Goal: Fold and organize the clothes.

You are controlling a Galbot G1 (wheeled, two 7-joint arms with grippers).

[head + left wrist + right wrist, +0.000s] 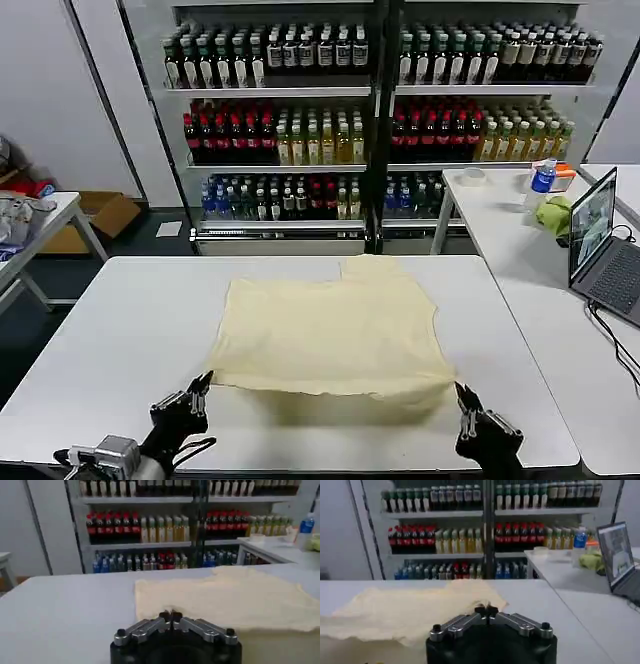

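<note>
Both grippers sit at the table's (110, 330) near edge with jaws pressed together on the T-shirt's fabric. In the left gripper (198, 388) is the T-shirt's (335, 335) near left corner; the shirt's near edge hangs off the table toward the right gripper (462, 398), whose tips meet its near right corner. Thin fabric may slip or bunch if one pinch misses, skewing the fold.

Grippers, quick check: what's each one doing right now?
Left gripper: shut, at the near left corner of the T-shirt; it pinches the fabric.
Right gripper: shut, at the near right corner; it likewise pinches the fabric.
</note>
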